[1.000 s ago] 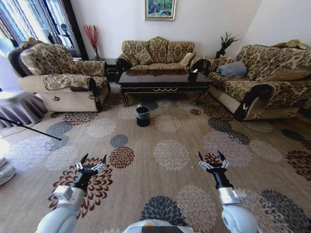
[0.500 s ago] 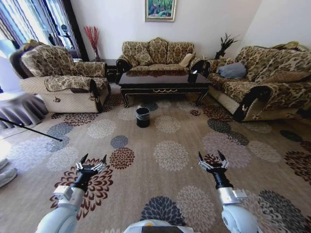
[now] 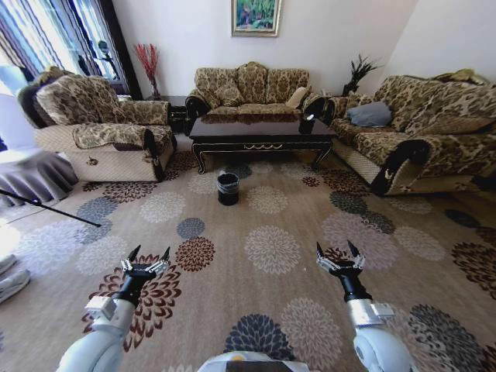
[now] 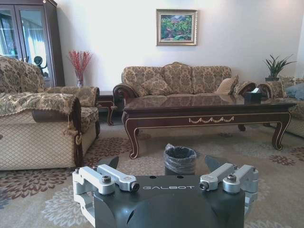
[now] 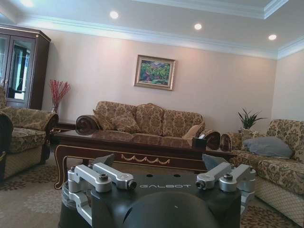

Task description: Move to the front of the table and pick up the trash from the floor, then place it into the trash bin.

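view shifted slightly; trash bin [image 3: 228, 187] interior indistinct

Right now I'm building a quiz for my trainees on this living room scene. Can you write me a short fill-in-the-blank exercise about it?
1. The trash bin stands on the floor in front of the ____.
2. The left gripper and right gripper both have their fingers ____.
3. On the wall above the sofa hangs a framed ____.
4. Each gripper holds ____.

Missing words: table; open; picture; nothing
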`<state>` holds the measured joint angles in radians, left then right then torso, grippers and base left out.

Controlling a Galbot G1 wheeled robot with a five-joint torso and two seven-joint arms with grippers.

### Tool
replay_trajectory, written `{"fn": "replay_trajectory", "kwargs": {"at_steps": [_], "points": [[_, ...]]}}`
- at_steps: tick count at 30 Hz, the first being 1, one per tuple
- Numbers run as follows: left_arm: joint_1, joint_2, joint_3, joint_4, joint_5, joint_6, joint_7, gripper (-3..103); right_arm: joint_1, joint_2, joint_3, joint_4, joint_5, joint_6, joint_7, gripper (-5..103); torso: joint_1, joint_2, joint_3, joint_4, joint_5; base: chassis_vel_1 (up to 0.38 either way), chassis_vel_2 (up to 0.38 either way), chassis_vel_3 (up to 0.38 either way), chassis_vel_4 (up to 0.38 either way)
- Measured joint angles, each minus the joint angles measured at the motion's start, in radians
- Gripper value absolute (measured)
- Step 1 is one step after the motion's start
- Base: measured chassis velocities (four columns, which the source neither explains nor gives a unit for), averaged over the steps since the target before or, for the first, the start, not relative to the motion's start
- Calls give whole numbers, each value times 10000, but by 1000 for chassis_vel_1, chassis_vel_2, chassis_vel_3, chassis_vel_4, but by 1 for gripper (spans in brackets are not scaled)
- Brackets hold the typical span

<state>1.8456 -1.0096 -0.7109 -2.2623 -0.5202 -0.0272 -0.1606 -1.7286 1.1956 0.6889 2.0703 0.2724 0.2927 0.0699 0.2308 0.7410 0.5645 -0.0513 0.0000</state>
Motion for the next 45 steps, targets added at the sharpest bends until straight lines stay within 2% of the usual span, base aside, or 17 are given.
{"fn": "replay_trajectory", "kwargs": {"at_steps": [45], "points": [[0, 0, 0, 0, 0, 0, 0, 100, 0, 0, 0, 0, 0, 0, 0, 100, 896, 2057, 1162, 0, 0, 0, 0, 0, 0]]}}
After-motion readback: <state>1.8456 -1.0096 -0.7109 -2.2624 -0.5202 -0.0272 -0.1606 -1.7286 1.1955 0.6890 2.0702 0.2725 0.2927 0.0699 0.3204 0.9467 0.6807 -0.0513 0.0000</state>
